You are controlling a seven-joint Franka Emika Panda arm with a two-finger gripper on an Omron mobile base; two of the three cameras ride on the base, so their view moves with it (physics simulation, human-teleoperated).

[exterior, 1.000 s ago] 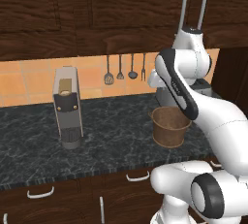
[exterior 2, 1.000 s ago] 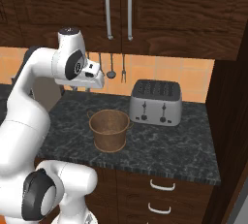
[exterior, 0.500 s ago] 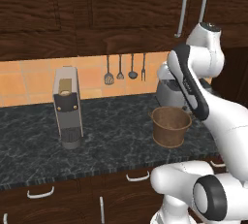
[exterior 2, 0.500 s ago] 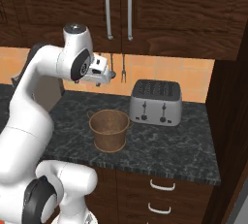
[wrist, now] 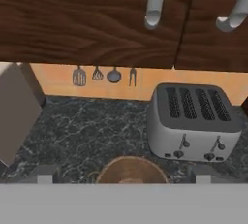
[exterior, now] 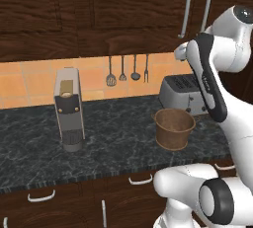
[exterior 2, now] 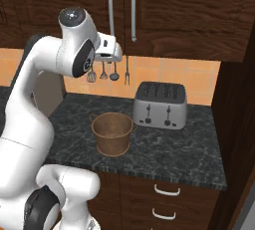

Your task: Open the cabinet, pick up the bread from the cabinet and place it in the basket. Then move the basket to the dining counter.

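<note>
With both doors of the cabinet (exterior 2: pixel 149 10) shut and the basket (exterior 2: pixel 112 133) empty on the tabletop (exterior 2: pixel 189 149) beside the toaster (exterior 2: pixel 160 105), no step appears complete, and the raised pincer (exterior 2: pixel 110 51), fingers apart, grips nothing.

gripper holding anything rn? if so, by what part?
Nothing held. The gripper is open, raised over the basket, below the closed cabinet handles.
</note>
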